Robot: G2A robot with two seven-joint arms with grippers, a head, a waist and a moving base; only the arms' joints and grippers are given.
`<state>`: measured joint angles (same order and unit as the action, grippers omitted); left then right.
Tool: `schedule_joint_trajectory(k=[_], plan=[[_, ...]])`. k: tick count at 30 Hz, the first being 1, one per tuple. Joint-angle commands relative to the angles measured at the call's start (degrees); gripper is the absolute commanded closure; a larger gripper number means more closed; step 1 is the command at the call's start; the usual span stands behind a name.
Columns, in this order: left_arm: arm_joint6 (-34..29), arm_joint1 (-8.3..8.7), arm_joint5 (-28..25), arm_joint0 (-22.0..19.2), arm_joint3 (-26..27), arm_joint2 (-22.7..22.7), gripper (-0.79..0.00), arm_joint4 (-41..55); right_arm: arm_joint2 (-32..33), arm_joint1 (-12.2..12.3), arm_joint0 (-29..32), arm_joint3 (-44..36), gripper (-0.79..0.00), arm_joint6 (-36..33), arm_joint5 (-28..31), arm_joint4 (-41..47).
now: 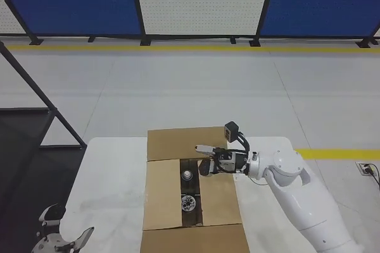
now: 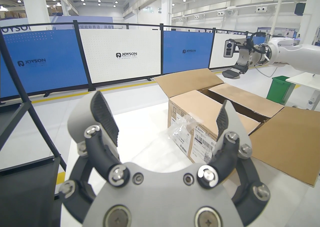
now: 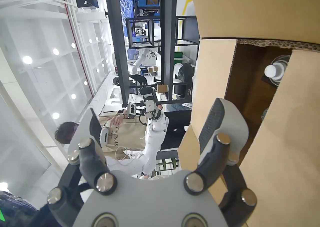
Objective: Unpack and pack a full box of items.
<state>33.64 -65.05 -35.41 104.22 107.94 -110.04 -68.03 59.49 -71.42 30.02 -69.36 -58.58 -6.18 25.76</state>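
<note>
An open box [image 1: 161, 196] sits on a white table [image 1: 107, 183]; inside, a bottle [image 1: 187, 175] stands at 12 o'clock of a round item [image 1: 188, 203]. The right gripper [image 1: 202, 158], fingers apart, is at the bottle's 1 o'clock; the left gripper [image 1: 66, 243] is at the box's 8 o'clock.

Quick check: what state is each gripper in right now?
Left gripper: open, holding nothing.
Right gripper: open, holding nothing, above the open box.

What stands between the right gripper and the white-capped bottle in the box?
Nothing covers the bottle, but an inner flap folds inward beside it, narrowing the gap below the open right gripper.
</note>
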Motion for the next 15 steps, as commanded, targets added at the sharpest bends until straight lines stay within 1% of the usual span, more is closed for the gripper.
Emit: schedule_joint_trajectory(k=[1, 6, 8, 12, 15], plan=[[0.00, 0.00, 0.00, 0.00, 0.00, 0.00, -0.785, 0.00, -0.09, -0.05, -0.11, 0.25, -0.785, 0.08, 0.16, 0.14], [0.00, 0.00, 0.00, 0.00, 0.00, 0.00, -0.785, 0.00, -0.25, -0.05, 0.16, 0.00, -0.785, -0.18, 0.42, 0.09], [-0.09, 0.02, 0.04, -0.24, 0.24, -0.20, -0.785, -0.30, -1.05, -0.07, 1.32, -1.01, -0.785, -2.01, 1.66, -0.03], [2.23, 0.10, -0.77, 0.48, -0.54, -1.96, -0.785, -2.23, -3.43, -0.29, 0.42, -0.93, -0.785, -3.44, 0.73, -3.43], [4.03, 0.24, -1.81, 0.87, -1.64, -3.35, -0.785, -4.48, -5.96, -0.88, -1.04, -0.07, -0.785, -3.23, -0.35, -5.50]])
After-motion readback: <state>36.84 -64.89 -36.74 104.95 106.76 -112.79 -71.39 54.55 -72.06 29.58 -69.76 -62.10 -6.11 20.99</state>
